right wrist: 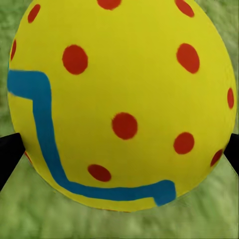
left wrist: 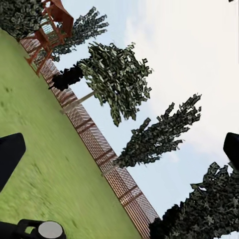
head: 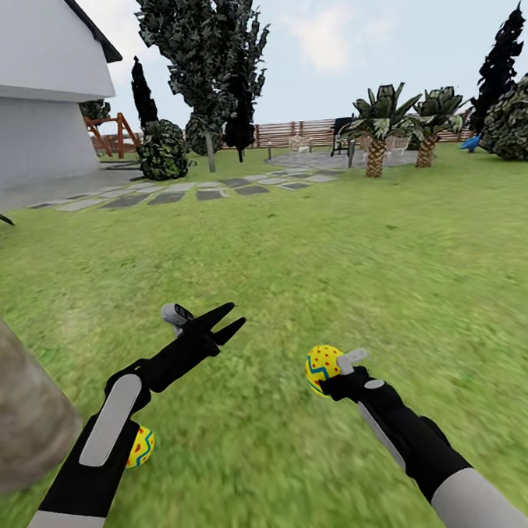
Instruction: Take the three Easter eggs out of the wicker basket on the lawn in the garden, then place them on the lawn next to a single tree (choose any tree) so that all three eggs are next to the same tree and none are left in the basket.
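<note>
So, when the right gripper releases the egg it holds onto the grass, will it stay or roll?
The Easter egg in the right gripper is smooth and rounded, so it may roll a little. The lawn looks flat, which should stop it soon. Its glossy shell touches the fingers only at its sides, so it could slip early.

Lying half hidden behind the left arm (head: 110, 430) at seven o'clock in the head view: one egg (head: 142, 447). Running off the frame's edge at eight o'clock: the mottled tree trunk (head: 23, 419), crown out of sight. Covering part of the held egg (head: 323, 367): the right gripper (head: 339, 374). Showing merely as dark tips in the left wrist view: the left gripper's fingers (left wrist: 9, 155).
</note>
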You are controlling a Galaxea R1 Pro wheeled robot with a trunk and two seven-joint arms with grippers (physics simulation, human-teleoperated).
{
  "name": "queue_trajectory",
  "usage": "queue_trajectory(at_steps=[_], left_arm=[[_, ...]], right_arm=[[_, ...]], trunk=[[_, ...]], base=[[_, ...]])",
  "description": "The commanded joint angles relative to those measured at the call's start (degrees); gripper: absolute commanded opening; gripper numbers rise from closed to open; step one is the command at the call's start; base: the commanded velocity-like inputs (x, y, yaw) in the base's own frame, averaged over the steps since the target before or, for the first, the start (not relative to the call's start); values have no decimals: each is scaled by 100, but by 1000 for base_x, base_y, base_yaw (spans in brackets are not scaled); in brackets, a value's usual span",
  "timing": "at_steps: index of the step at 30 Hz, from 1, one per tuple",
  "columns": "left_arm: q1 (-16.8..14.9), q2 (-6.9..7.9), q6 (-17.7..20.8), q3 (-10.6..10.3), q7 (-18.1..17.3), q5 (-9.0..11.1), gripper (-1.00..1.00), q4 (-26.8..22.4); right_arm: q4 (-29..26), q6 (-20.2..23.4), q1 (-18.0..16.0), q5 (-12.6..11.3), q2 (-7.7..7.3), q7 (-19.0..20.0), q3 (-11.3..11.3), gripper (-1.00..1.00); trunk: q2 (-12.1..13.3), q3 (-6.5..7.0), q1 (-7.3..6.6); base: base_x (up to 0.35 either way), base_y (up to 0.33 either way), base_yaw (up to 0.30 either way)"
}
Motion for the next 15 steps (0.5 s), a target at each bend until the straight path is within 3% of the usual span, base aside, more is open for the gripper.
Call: queue_trajectory(at_steps=[1, 4, 7, 10, 15], left_arm=[[-6, 6, 29, -6, 2, 29, 100, 5], [-6, 18, 29, -6, 2, 29, 100, 6], [-6, 19, 29, -6, 2, 29, 100, 4], [-6, 13, 29, -6, 2, 29, 100, 9], [-6, 13, 29, -6, 2, 29, 100, 14]], right_arm=[[31, 23, -2, -35, -4, -23, 23, -100], [47, 29, -2, -25, -9, -20, 33, -100], [21, 27, -2, -25, -26, 1, 17, -100], [-6, 24, -2, -23, -32, -1, 1, -100], [-12, 31, -2, -14, -20, -40, 2, -100]], trunk=[[-2, -5, 2], [-2, -5, 2], [-2, -5, 2], [-2, -5, 2], [-2, -5, 2]], base=[[282, -216, 300], [291, -199, 293], [282, -160, 74], [68, -38, 132], [4, -2, 283]])
